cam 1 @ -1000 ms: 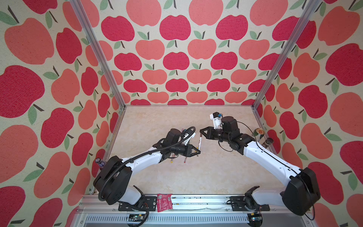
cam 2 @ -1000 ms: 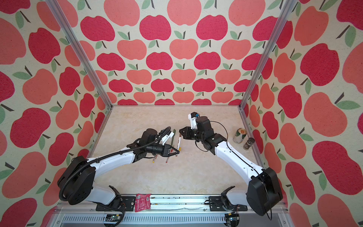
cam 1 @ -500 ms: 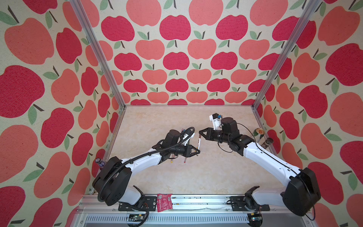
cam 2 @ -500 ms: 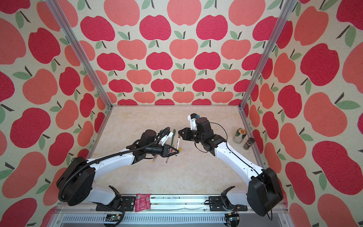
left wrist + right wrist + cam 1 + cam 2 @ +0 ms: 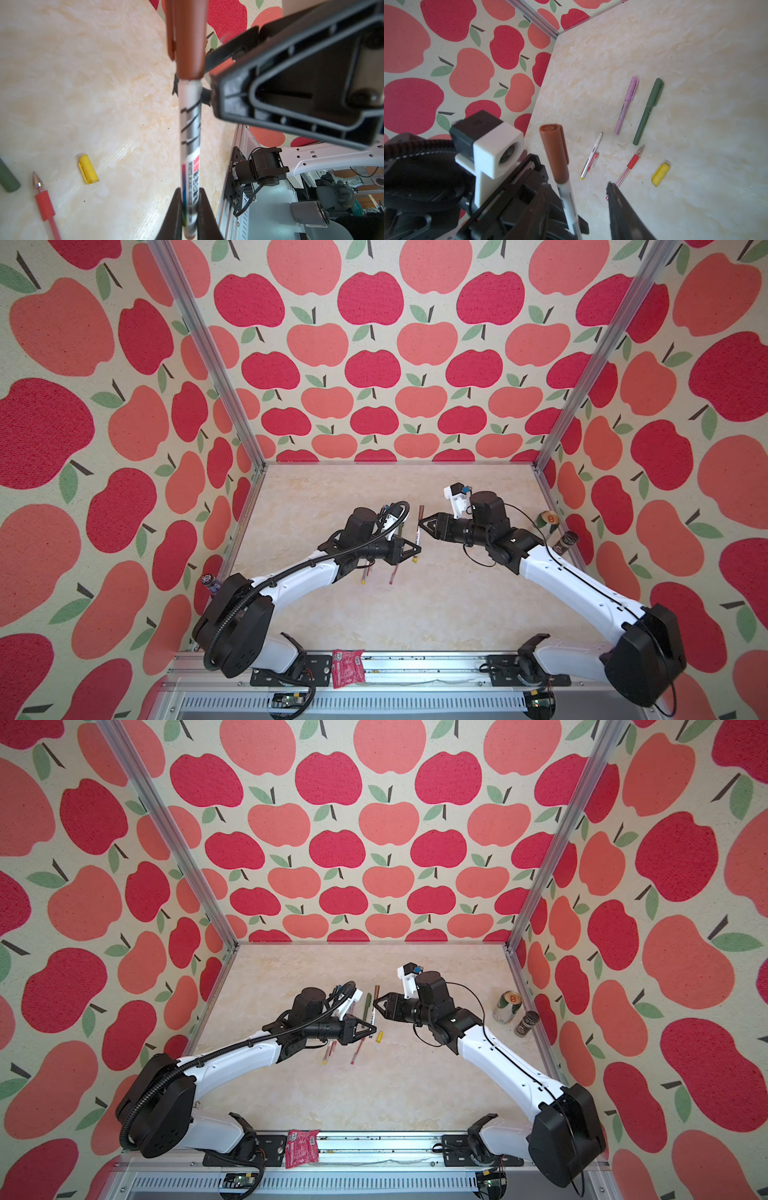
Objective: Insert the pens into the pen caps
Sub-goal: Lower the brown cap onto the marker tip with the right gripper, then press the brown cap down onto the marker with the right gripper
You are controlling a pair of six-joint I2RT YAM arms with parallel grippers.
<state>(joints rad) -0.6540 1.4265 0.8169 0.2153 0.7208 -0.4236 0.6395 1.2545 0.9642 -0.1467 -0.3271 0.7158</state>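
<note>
Above table (image 5: 436,614) centre: white pen (image 5: 190,133) held aloft, brown cap (image 5: 188,41) fitted.
Left gripper (image 5: 188,209) jaws pinch the pen barrel near its lower end. Right gripper (image 5: 422,524) jaws stand spread beside the brown cap.

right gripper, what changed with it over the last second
The right gripper opened and let go of the brown cap, which sits on the white pen. The left gripper stays shut on that pen, both arms hold roughly in place, and the red pen and yellow cap lie where they were.
</note>
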